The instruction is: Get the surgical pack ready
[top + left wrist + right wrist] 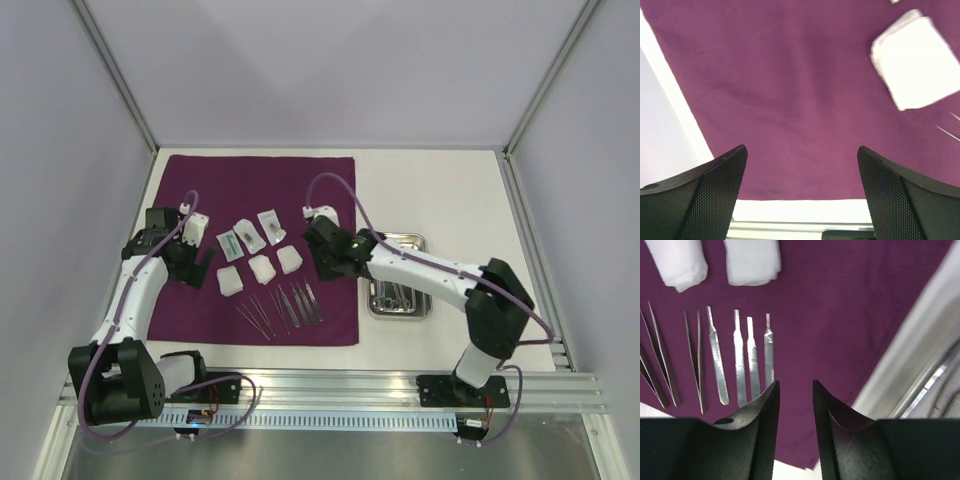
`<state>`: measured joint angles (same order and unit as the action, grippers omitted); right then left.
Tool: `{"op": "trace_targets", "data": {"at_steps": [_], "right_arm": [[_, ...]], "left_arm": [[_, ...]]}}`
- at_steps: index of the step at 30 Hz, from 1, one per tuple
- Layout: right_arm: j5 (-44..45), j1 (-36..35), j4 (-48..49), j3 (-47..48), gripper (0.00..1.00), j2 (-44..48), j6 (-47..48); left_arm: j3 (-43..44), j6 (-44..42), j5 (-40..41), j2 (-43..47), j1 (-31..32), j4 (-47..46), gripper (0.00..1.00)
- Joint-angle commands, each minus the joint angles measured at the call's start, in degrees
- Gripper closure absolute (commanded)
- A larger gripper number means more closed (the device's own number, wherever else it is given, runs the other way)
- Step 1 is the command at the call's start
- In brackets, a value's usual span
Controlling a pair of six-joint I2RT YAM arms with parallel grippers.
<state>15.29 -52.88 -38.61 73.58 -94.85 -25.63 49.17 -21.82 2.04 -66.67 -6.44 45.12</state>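
The deep-purple cloth point(200, 190) lies spread on the table. On it are three clear packets point(250, 234), three white gauze squares point(262, 268) and a row of thin metal instruments point(282, 308). My left gripper point(196, 268) hangs wide open over bare cloth point(790, 75), with one gauze square point(915, 60) ahead to its right. My right gripper point(326, 266) is partly closed with only cloth point(840, 300) between its fingers point(795, 385). Flat steel handles point(740, 360) and tweezers point(694, 357) lie just left of it. The steel tray point(398, 238) stands right of the cloth and holds more instruments.
The tray's rim point(910, 360) runs close along the right of my right gripper. The cloth's near edge and a white table strip point(800, 210) lie under my left gripper. Metal frame posts and grey walls enclose the table; a rail point(400, 385) runs along the near edge.
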Motion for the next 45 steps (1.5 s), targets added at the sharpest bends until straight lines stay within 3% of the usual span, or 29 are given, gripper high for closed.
{"op": "trace_targets", "data": {"at_steps": [1,6,13,19,28,45], "right_arm": [[-2.6,-2.9,1.3,5.0,0.66,-7.8,0.4],[-6.4,-3.7,2.4,7.5,0.69,-13.6,0.5],[-9.0,-3.8,4.2,7.5,0.72,-17.4,0.2],[-9.4,-3.7,5.6,6.1,0.73,-19.0,-0.4],[-8.2,-3.8,5.0,6.0,0.76,-19.8,-1.3],[-4.2,-3.5,2.2,6.6,0.76,-19.6,-0.3]], "left_arm": [[0.1,-1.1,3.1,-1.1,-2.6,-1.4,0.00],[1.5,-2.7,-1.5,-2.8,-11.2,-0.7,0.00],[2.3,-4.6,-8.4,-2.5,-14.0,1.2,0.01],[4.2,-9.1,-29.3,3.0,-14.0,6.6,0.05],[6.3,-12.3,-44.7,3.8,-14.0,11.5,0.08],[4.9,-8.9,-40.5,1.9,-14.0,8.8,0.09]]}}
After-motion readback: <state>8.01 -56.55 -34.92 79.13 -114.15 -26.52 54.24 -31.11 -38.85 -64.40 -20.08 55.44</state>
